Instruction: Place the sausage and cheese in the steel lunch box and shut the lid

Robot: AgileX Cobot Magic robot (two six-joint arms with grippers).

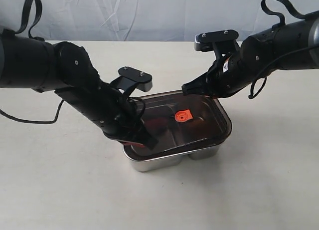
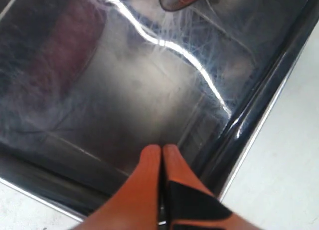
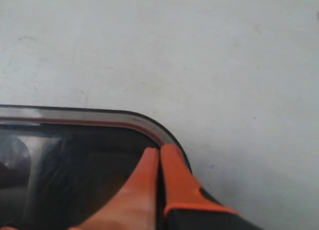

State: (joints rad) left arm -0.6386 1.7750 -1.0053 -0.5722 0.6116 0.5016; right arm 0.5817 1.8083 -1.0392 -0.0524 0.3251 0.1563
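Note:
The dark tinted lid (image 1: 202, 125) with its orange valve (image 1: 183, 116) lies over the steel lunch box (image 1: 164, 162); I cannot tell whether it is fully seated. My left gripper (image 1: 149, 140) is shut, its orange tips (image 2: 162, 149) resting on the lid (image 2: 124, 80) near the front-left corner. My right gripper (image 1: 187, 88) is shut too, tips (image 3: 159, 150) touching the lid's rim (image 3: 99, 117) at the far corner. A dim reddish blur under the lid (image 1: 157, 122) may be the sausage. The cheese is hidden.
The box stands mid-table on a bare pale tabletop (image 1: 259, 180). A pale cloth backdrop (image 1: 149, 15) hangs behind the table's far edge. Both black arms lean in over the box from either side.

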